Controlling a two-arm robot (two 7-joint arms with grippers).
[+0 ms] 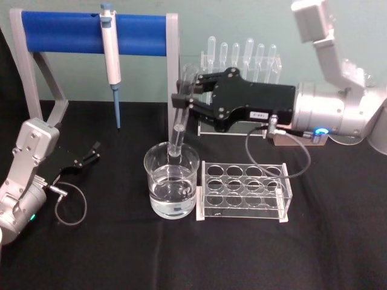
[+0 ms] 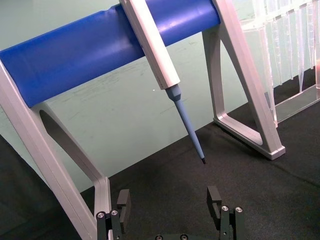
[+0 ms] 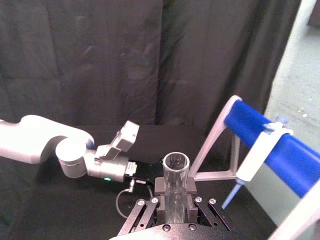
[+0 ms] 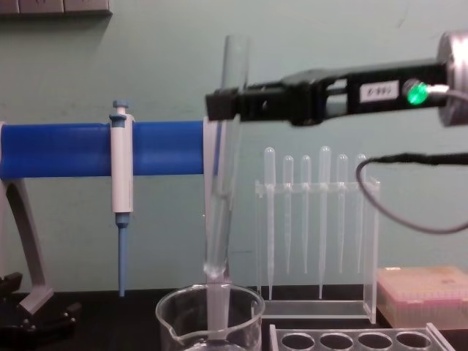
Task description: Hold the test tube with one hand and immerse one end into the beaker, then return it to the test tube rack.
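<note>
Black right gripper [image 1: 179, 90]: we see it clamping the long clear glass test tube [image 1: 177, 130] high, freeing its lower end.
Tube end: just above the wide clear glass beaker [image 1: 158, 202].
Left gripper [image 1: 92, 154]: parked left, jaws apart.

One marking is present: a white label [image 4: 380, 91] on the body of the right gripper [image 4: 221, 104]. It carries a single short line of dark printed characters, apparently a code with a hyphen, too small to read with certainty. In the head view the same label is illegible. No other text can be read.
</note>
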